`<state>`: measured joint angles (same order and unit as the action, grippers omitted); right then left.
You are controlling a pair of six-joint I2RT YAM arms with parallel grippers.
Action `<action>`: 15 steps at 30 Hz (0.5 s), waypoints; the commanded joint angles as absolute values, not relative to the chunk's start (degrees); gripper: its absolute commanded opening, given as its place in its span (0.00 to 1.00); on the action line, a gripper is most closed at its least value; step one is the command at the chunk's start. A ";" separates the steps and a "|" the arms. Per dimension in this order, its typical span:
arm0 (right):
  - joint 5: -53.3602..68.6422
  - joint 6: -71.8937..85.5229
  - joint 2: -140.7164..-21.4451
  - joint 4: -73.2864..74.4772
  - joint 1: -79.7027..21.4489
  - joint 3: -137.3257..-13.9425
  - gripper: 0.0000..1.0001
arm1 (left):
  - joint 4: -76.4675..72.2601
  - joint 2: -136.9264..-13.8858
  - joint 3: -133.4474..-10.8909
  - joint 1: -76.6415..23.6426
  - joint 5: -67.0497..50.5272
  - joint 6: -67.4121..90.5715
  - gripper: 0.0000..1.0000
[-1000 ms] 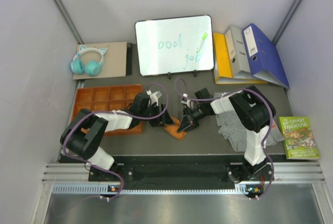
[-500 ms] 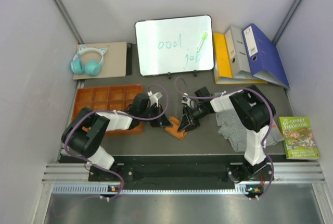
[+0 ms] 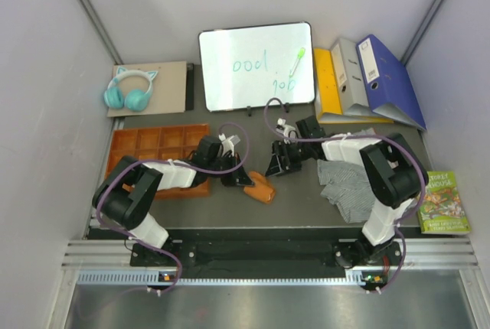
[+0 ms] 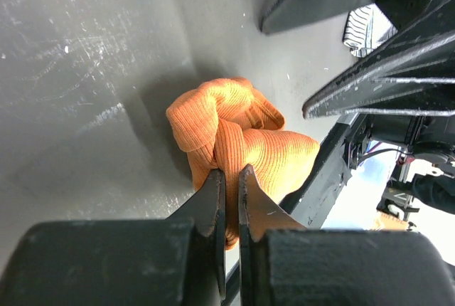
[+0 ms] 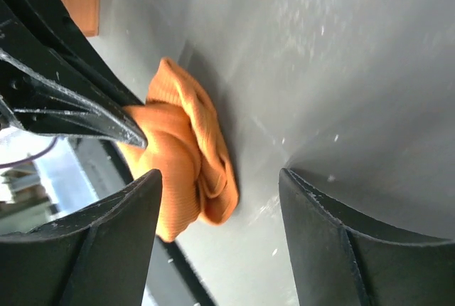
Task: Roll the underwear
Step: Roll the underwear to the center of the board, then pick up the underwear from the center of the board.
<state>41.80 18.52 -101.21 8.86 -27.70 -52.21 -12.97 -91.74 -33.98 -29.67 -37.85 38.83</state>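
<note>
two grippers sit near the middle of the table [image 3: 306, 206]. the left gripper [image 3: 239, 179] has its jaws pinched almost closed on a fold of the bunched rust-orange briefs [image 3: 262, 189], which lie on the dark surface. the right gripper [image 3: 277, 165] hangs just behind the briefs, jaws spread wide and holding nothing, and the striped boxer shorts [image 3: 348, 185] lie crumpled under that arm.
</note>
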 commanded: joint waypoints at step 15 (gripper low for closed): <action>43.95 7.82 -103.28 -3.87 -37.00 -53.27 0.64 | -5.45 -91.32 -30.59 -28.30 -31.64 40.69 0.00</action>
